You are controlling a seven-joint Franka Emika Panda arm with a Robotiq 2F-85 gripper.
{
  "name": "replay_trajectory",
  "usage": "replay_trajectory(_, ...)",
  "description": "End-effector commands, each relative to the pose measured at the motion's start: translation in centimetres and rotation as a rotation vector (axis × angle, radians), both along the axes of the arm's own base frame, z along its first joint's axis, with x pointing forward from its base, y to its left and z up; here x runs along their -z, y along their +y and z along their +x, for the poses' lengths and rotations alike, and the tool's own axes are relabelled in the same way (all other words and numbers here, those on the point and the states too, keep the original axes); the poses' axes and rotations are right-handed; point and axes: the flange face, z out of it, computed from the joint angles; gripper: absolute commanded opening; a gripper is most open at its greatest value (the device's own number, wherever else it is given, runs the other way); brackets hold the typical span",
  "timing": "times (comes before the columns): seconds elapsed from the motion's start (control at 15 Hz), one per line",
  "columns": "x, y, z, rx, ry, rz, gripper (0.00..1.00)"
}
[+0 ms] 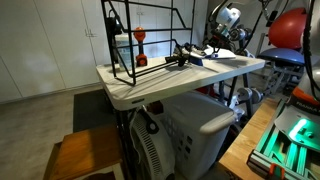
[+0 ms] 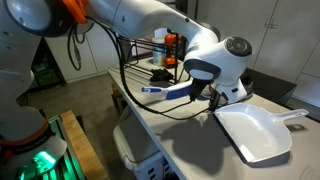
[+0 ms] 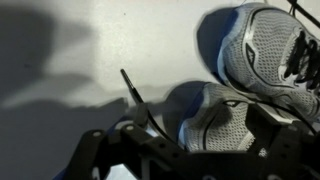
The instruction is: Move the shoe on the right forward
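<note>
Rack [image 1: 140, 40] sits on table [image 1: 120, 92] at one end, dustpan [image 2: 256, 135] toward the opposite end, gripper [image 2: 215, 99] between. Wrist view: near shoe [image 3: 215, 120] at gripper, far shoe [image 3: 262, 45] just behind.

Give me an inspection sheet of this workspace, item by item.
Surface: white table.
Job's things: two grey-mesh shoes with blue trim in the wrist view, upper shoe and lower shoe; which one is the right one cannot be told.
Clutter: wire rack with an orange item inside; black item with thin parts sticking out; white dustpan.
Grippers: gripper low over the table by the shoes; the fingers are open.
Cables: black cable looping over the table.
Surroundings: white basket under the table; wooden stool; red ball.
</note>
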Motion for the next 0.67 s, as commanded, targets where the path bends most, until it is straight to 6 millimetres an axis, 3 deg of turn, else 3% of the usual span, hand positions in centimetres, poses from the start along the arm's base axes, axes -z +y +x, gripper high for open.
replay_trajectory(0.0,1.6,-0.8,0.9,0.024,-0.014,0.034,0.80)
replay_trajectory(0.07,1.7,-0.9,1.1,0.029,-0.016,0.037,0.71)
replay_trajectory(0.2,1.9,-1.0,1.4,0.030,-0.020,0.039,0.64)
replay_trajectory(0.6,1.1,-0.7,2.0,0.031,-0.032,0.042,0.16)
